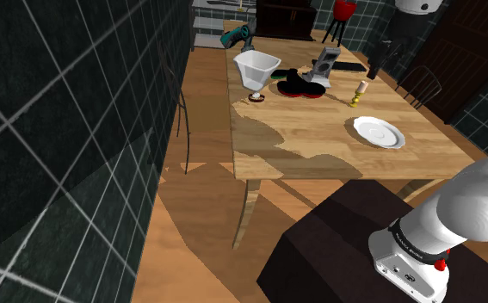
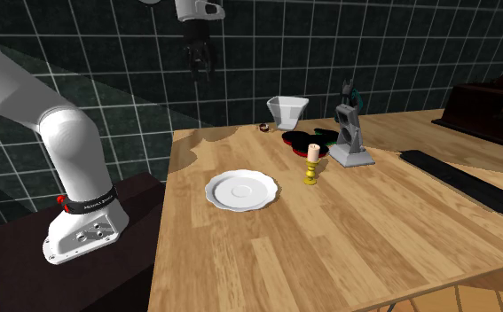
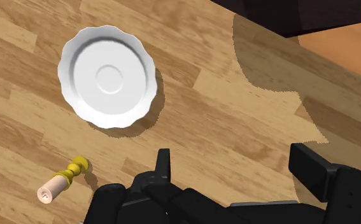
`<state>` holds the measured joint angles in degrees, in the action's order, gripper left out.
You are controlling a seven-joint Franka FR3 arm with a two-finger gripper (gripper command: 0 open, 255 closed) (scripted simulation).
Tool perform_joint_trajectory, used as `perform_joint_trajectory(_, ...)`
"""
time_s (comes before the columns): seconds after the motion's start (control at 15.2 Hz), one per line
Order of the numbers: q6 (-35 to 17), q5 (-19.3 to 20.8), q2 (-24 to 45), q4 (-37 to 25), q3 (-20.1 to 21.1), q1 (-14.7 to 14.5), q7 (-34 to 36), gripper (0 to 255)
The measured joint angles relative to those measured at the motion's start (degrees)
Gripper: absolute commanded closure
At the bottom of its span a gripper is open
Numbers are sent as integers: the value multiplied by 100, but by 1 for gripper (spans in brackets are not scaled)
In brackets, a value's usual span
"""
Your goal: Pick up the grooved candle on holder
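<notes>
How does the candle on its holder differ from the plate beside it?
The candle is slim and stands upright; the plate is wide and lies flat. The candle is pale on a yellow holder; the plate is all white with a scalloped rim. Both rest on the wooden table, apart from each other.

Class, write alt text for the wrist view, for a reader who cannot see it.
The open black claw hangs over a wooden table, holding nothing. Below stand a pale candle on a yellow holder and, apart from it, a white scalloped plate.
</notes>
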<state>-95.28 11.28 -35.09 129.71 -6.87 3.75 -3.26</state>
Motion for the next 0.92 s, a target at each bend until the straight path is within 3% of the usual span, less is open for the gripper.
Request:
perform_joint_trajectory(0.53, -830, -10, 1203, -480, -837, 230, -633, 0)
perform_joint_trajectory(0.92, -1294, -356, 2349, -1165, -1397, 348, -1183, 0)
